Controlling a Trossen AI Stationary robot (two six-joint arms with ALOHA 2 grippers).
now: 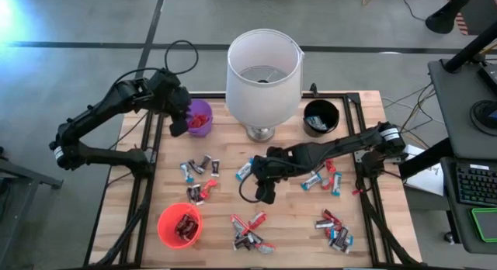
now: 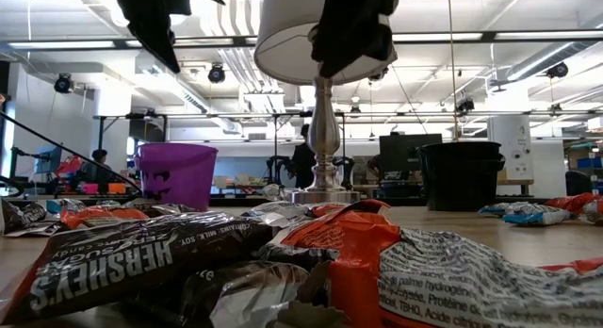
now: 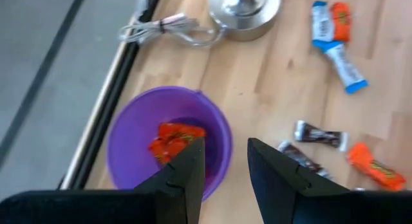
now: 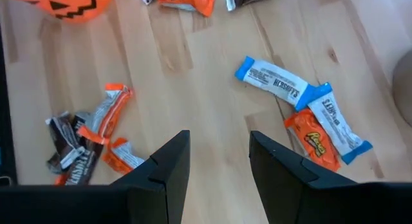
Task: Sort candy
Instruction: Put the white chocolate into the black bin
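Observation:
Small wrapped candy bars lie in loose groups on the wooden table (image 1: pixel 225 150): a blue-and-white one (image 4: pixel 273 82), an orange one (image 4: pixel 313 143) and a mixed heap (image 4: pixel 87 140). My left gripper (image 3: pixel 225 176) hangs open over the purple cup (image 3: pixel 129 137) at the far left, which holds orange candy (image 3: pixel 175 139); nothing is between its fingers. My right gripper (image 4: pixel 220 169) hangs open above bare wood at mid-table (image 1: pixel 264 191), with the candy lying apart from its fingers.
A white-shaded lamp (image 1: pixel 262 72) stands at the far middle, its cord (image 3: pixel 161 28) lying by the purple cup. A black cup (image 1: pixel 321 116) stands far right and a red cup (image 1: pixel 167 231) holding dark candy near left. More candy lies near right (image 1: pixel 334 230).

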